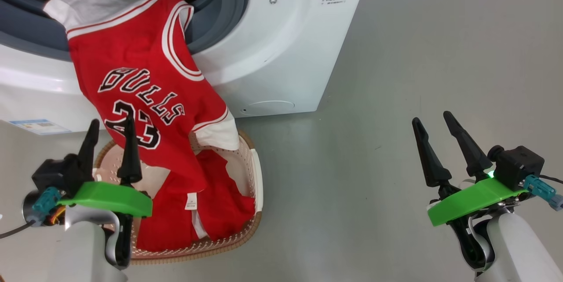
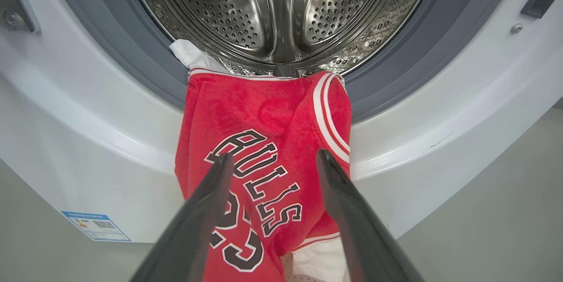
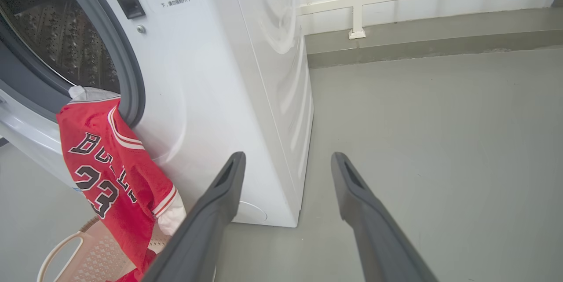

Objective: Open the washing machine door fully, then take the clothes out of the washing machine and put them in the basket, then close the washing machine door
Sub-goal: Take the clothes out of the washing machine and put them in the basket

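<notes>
The red jersey clothes (image 1: 145,97) hang from the washing machine (image 1: 281,53) opening over its grey gasket, with the lower part piled in the basket (image 1: 253,176) on the floor below. In the left wrist view the clothes (image 2: 264,141) drape from the steel drum's lip (image 2: 281,18). My left gripper (image 1: 110,130) is open, just in front of the hanging clothes above the basket's left side, holding nothing. My right gripper (image 1: 433,123) is open over bare floor, far right of the machine. The door is out of view.
Grey floor (image 1: 396,97) spreads to the right of the machine. In the right wrist view a low kerb and white railing (image 3: 396,9) run behind the washing machine (image 3: 246,75), and the basket's white handle (image 3: 57,251) shows at lower left.
</notes>
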Motion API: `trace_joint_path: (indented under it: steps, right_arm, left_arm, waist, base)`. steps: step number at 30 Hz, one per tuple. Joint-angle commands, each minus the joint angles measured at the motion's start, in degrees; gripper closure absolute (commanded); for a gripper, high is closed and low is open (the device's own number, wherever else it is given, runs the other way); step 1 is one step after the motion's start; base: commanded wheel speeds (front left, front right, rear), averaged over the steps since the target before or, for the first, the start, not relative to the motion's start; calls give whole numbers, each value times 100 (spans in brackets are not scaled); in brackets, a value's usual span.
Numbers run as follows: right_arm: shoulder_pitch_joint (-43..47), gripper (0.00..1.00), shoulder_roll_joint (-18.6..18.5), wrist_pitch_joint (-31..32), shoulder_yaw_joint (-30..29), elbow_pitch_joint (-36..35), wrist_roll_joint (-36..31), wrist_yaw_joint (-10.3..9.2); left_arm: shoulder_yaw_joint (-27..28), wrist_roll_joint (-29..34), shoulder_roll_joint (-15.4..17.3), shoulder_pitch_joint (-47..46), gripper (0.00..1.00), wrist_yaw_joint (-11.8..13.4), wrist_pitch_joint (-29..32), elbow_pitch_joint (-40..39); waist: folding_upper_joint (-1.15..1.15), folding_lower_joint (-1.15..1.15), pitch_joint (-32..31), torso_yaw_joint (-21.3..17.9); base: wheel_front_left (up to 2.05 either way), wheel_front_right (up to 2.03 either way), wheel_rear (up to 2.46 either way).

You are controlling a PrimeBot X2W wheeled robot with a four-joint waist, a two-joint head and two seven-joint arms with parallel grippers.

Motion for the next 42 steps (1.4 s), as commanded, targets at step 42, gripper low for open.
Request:
trace_joint_path:
  steps: [42]
  right_arm:
    - [-444,0,198,-69,282,-242,-27,8]
  left_arm:
    - [587,107,1417,-3444,16,22,-47,4085]
  waist:
    - [0,0,1119,-547]
  base:
    - [0,0,0]
